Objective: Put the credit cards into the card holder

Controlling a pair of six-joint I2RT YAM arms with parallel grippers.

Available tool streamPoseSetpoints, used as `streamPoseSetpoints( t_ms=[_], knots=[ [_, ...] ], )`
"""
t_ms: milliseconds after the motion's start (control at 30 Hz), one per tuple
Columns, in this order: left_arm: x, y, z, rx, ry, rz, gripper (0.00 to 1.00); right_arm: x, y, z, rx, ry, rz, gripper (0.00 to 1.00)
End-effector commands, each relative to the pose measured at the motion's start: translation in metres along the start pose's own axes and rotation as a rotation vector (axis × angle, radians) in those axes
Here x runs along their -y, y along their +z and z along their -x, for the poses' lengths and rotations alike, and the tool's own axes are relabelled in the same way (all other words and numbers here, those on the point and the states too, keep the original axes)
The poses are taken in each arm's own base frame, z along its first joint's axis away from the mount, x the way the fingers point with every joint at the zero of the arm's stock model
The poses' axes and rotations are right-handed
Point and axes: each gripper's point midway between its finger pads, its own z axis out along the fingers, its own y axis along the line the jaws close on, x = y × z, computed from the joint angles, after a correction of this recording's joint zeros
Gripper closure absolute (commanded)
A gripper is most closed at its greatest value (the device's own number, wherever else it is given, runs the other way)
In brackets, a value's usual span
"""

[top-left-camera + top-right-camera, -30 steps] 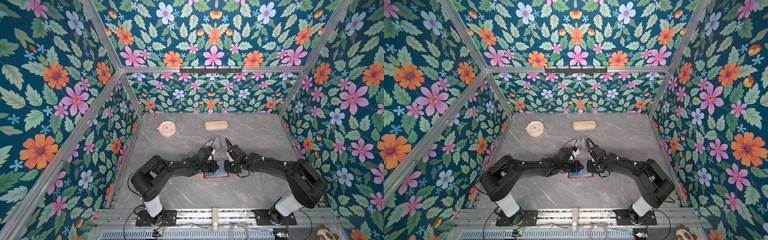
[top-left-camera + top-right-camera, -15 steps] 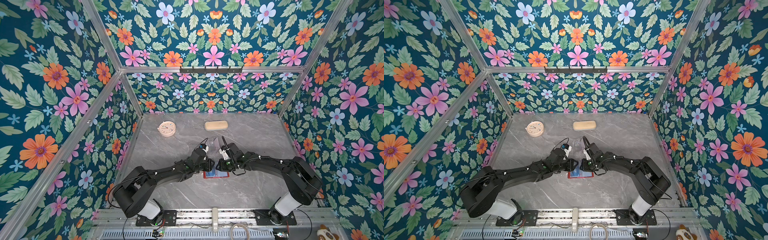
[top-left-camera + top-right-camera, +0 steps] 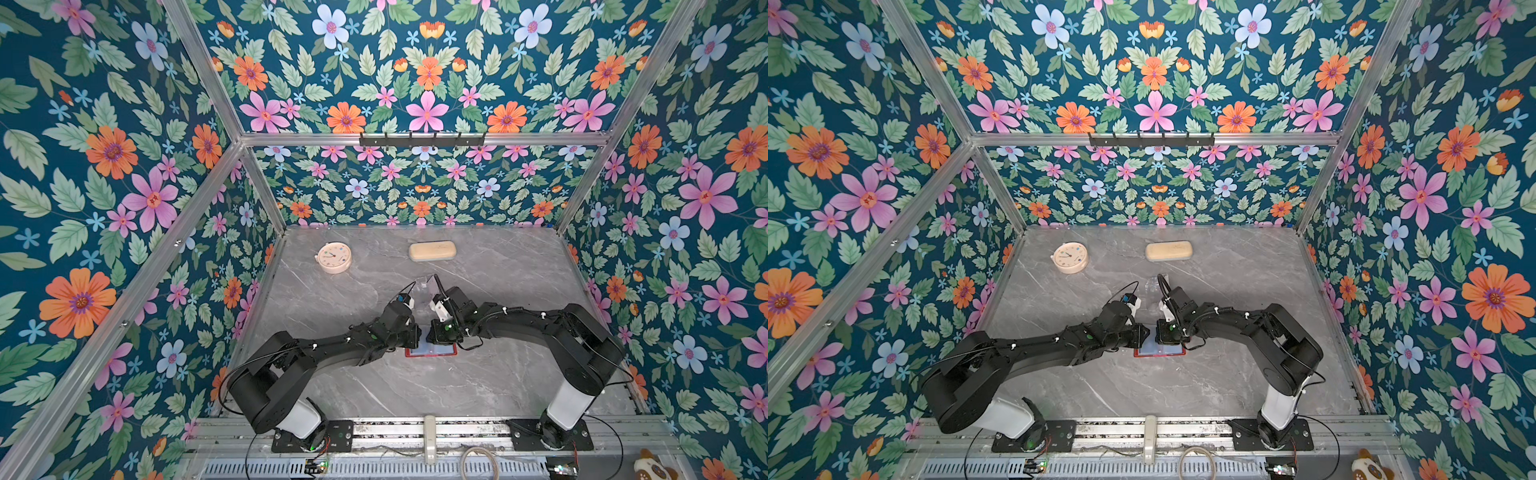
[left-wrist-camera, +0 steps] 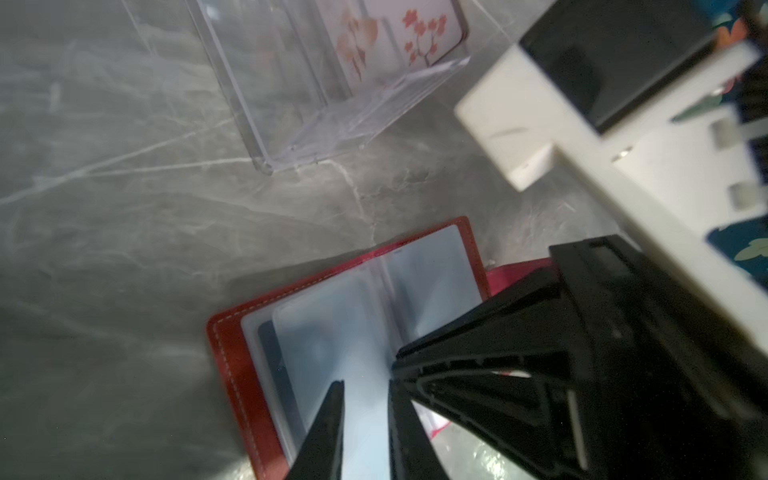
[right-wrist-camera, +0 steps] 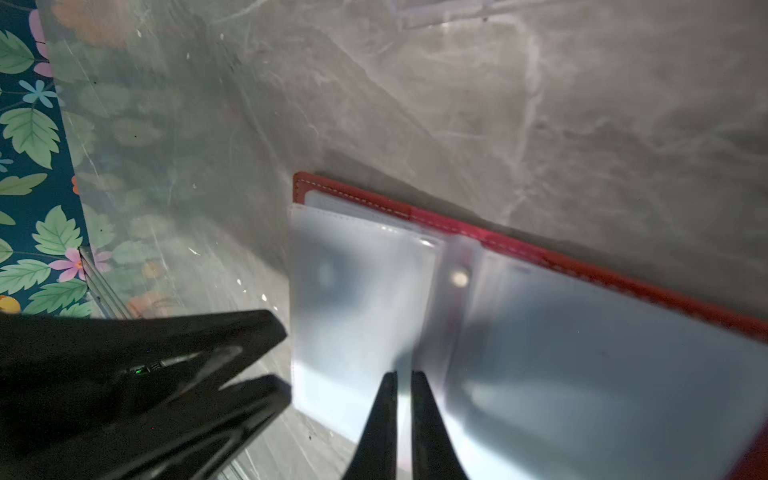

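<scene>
Your card holder (image 4: 232, 345) open flat w/ dark card (image 4: 268, 353) inside, floral card (image 4: 415, 41) in acrylic stand (image 4: 291, 104), L claw (image 4: 361, 386) slightly spread, R claw (image 5: 405, 376) pressed together

Black jointed arms (image 3: 332, 345), white base links (image 3: 299, 417), black cables (image 3: 405, 286), white wrist brackets (image 3: 438, 309)

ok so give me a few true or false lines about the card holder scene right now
The red card holder lies open on the table. True.
The clear acrylic stand is empty. False: a floral card stands in it.
The round clock sits right of the beige case. False: in both top views it sits left of it.
The left gripper and the right gripper are both over the card holder. True.
</scene>
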Motion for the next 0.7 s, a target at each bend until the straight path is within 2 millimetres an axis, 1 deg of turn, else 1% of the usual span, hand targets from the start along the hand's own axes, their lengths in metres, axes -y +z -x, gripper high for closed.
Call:
streamPoseSetpoints(
  t_ms=[0,200,333,433,467,500,667],
  knots=[
    [0.001,0.005,-0.005,-0.012,-0.020,-0.026,0.78,-0.006,0.002,0.002,0.000,0.007,0.023,0.90],
    [-0.005,0.009,-0.013,-0.032,-0.037,-0.012,0.78,-0.006,0.001,0.000,-0.001,0.003,0.015,0.90],
    [-0.005,0.005,-0.009,-0.023,-0.027,0.002,0.76,-0.004,-0.011,0.005,0.041,-0.006,-0.023,0.85],
    [-0.003,0.000,0.000,-0.004,-0.015,0.016,0.74,-0.002,-0.022,0.009,0.074,-0.015,-0.060,0.83],
    [-0.002,-0.001,0.003,0.002,-0.010,0.023,0.73,-0.006,-0.032,0.014,0.105,-0.025,-0.061,0.83],
    [-0.002,-0.003,0.008,0.011,-0.004,0.031,0.73,-0.005,-0.038,0.016,0.121,-0.029,-0.075,0.83],
    [0.001,-0.010,0.030,0.049,0.000,0.039,0.70,0.003,-0.060,0.023,0.168,-0.046,-0.147,0.81]
  ],
)
